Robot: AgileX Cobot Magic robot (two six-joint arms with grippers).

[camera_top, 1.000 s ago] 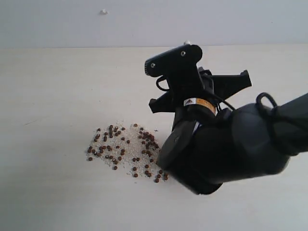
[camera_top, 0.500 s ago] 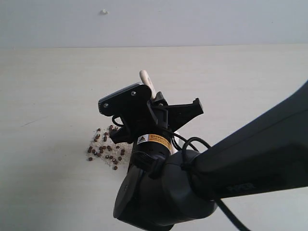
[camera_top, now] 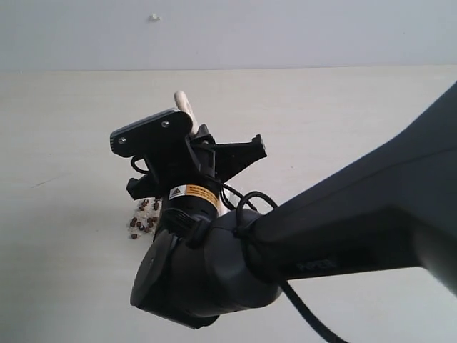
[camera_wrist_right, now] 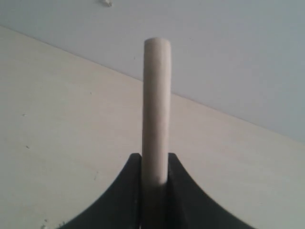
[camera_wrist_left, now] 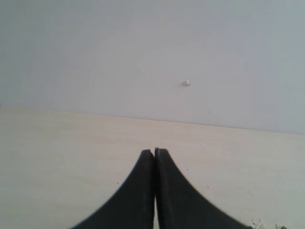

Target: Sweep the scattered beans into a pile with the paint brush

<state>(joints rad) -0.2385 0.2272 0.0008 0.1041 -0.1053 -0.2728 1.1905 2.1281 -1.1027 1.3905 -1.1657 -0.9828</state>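
Observation:
My right gripper (camera_wrist_right: pixel 155 160) is shut on the pale wooden handle of the paint brush (camera_wrist_right: pixel 156 105), which stands up between its black fingers. In the exterior view only the handle's tip (camera_top: pixel 183 103) shows above the right wrist (camera_top: pixel 187 168); the ferrule and bristles are hidden. A few dark reddish-brown beans (camera_top: pixel 143 216) with white grains peek out at the wrist's left; everything else on the table there, any pile included, lies behind the arm. My left gripper (camera_wrist_left: pixel 155 151) is shut on nothing, over bare table.
The bulky black right arm (camera_top: pixel 321 236) fills the lower right of the exterior view. The pale table (camera_top: pixel 71 143) ends at a grey wall bearing a small white mark (camera_top: pixel 153 16). A few stray grains (camera_wrist_left: pixel 259 223) show in the left wrist view.
The right arm has swept leftward with the brush, over the patch of beans. It now covers most of them, and only its left edge still shows.

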